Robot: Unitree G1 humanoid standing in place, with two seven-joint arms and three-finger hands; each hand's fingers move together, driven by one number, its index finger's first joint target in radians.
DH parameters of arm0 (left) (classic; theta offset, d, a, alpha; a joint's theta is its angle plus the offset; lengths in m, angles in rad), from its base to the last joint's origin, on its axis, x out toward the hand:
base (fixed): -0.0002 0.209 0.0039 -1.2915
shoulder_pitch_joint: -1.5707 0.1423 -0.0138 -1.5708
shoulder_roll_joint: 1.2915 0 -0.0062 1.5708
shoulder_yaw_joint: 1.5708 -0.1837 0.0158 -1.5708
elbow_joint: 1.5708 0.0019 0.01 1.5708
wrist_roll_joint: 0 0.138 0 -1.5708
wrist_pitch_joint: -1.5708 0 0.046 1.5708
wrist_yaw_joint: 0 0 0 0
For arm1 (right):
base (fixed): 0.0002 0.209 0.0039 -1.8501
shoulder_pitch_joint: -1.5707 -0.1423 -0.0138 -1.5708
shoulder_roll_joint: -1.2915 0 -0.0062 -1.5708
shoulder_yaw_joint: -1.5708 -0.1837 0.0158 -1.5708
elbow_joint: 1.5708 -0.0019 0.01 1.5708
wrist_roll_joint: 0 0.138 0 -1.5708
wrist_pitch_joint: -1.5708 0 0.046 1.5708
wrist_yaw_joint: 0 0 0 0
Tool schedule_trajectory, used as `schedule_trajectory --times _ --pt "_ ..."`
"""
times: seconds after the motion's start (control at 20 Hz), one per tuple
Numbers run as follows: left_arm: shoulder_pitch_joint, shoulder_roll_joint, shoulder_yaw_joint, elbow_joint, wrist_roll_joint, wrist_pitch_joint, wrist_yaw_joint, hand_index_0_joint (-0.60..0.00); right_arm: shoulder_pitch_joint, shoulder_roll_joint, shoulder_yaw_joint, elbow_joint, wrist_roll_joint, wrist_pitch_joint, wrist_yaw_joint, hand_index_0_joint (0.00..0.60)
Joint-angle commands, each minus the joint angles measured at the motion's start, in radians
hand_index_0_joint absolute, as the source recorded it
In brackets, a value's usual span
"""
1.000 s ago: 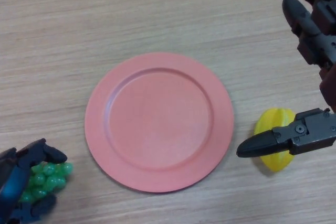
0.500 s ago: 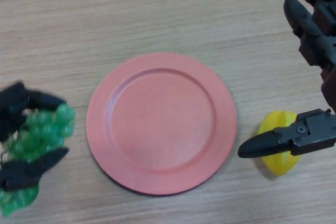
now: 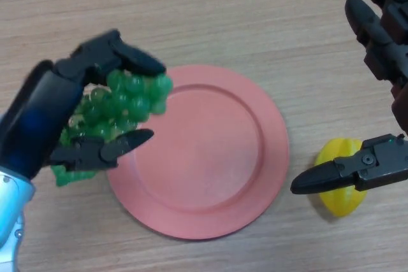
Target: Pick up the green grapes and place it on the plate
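Grapes (image 3: 121,109) in left hand (image 3: 60,116) overlap plate (image 3: 210,157) rim; yellow fruit (image 3: 341,179) beyond.

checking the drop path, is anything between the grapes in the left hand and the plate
Nothing visible is. The left hand holds the green grapes right at the left rim of the plate, whose surface is bare. The yellow fruit lies off to the plate's right, under the right hand.
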Motion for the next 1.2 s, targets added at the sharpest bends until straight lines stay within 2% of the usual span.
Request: schedule_trajectory --times 0.05,0.3,0.4,0.55,0.7,0.85,0.95,1.05,1.15,1.2 --pt "-0.057 0.021 0.003 -0.080 -0.076 0.017 0.105 -0.008 -0.022 -0.028 -0.092 -0.048 -0.019 -0.130 -0.006 0.000" --pt "-0.058 0.035 0.017 -0.035 -0.037 -0.022 0.127 0.000 -0.042 -0.004 -0.089 -0.048 -0.045 -0.093 0.016 0.000" --pt "-0.058 0.045 0.048 -0.027 -0.045 -0.024 0.122 0.000 -0.054 0.019 -0.088 -0.048 -0.067 -0.068 0.038 0.000" --pt "-0.077 0.118 0.149 0.046 0.035 -0.149 0.131 0.000 -0.069 0.064 -0.088 -0.048 -0.119 -0.039 0.086 0.000" --pt "-0.107 0.145 0.223 0.092 -0.004 -0.227 0.175 0.000 -0.074 0.102 -0.076 -0.048 -0.171 -0.019 0.125 0.000" --pt "-0.118 0.140 0.257 0.120 -0.177 -0.306 0.287 0.000 -0.082 0.145 -0.064 -0.048 -0.223 -0.010 0.166 0.000" --pt "-0.104 0.123 0.265 0.112 -0.323 -0.319 0.337 0.000 -0.086 0.170 -0.064 -0.048 -0.247 -0.002 0.192 0.000" --pt "-0.087 0.104 0.281 0.090 -0.510 -0.256 0.383 0.000 -0.091 0.188 -0.062 -0.048 -0.264 0.003 0.209 0.000" --pt "-0.050 0.102 0.300 0.055 -0.693 -0.141 0.396 0.000 -0.087 0.209 -0.060 -0.048 -0.285 0.005 0.231 0.000" --pt "-0.039 0.103 0.303 0.047 -0.736 -0.105 0.400 0.000 -0.089 0.218 -0.063 -0.048 -0.290 0.011 0.239 0.000"
